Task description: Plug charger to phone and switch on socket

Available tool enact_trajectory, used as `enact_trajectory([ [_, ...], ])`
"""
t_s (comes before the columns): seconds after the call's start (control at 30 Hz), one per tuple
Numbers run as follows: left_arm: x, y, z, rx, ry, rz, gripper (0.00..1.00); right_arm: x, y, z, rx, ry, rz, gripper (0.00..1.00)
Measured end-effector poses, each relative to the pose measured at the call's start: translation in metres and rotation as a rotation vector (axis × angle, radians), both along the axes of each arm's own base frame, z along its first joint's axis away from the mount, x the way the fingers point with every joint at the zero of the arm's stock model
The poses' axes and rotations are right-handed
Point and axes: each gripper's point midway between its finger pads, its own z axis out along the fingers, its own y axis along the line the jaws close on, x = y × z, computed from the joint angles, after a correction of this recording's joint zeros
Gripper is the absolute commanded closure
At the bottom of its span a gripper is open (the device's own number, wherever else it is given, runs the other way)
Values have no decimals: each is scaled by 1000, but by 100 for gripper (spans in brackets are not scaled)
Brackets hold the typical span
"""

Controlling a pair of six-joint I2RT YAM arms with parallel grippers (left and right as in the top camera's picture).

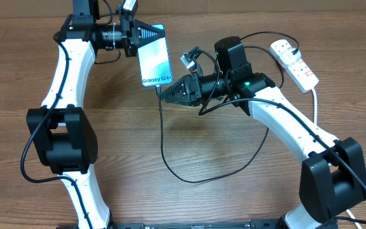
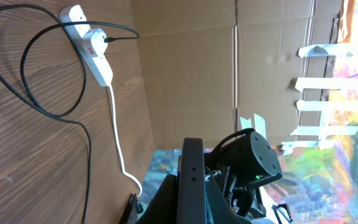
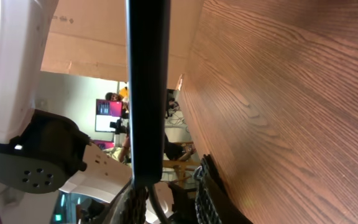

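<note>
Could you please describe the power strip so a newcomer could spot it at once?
On the wooden table, look to the far right corner, beyond the right arm. The power strip lies there, a white oblong block. Its red switches and thick white lead set it apart from the thin black cable nearby.

Table (image 1: pixel 234 203), seen from above: phone (image 1: pixel 155 60) at 12 o'clock; socket (image 1: pixel 295 63) at 2 o'clock; charger (image 1: pixel 162 137) looped centrally, phone's 6 o'clock side.
</note>
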Motion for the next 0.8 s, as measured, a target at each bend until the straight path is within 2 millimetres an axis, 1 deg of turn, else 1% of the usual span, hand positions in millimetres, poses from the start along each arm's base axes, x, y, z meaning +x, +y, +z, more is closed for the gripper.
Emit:
enact_trajectory([
  [0.2, 0, 0, -1, 3, 5, 3, 96, -7, 13, 5, 19, -53, 31, 75],
  [0.23, 0, 0, -1, 3, 5, 3, 96, -8, 14, 5, 20, -55, 36, 79],
  [0.27, 0, 0, -1, 3, 5, 3, 96, -9, 15, 6, 22, -60, 38, 86],
  [0.3, 0, 0, -1, 3, 5, 3, 96, -9, 16, 5, 22, -60, 38, 96],
  [0.6, 2, 0, -2, 12, 1, 11, 96, -7, 16, 4, 15, -71, 29, 96],
  [0.8, 2, 0, -1, 9, 0, 8, 96, -6, 17, 8, 25, -66, 26, 96],
])
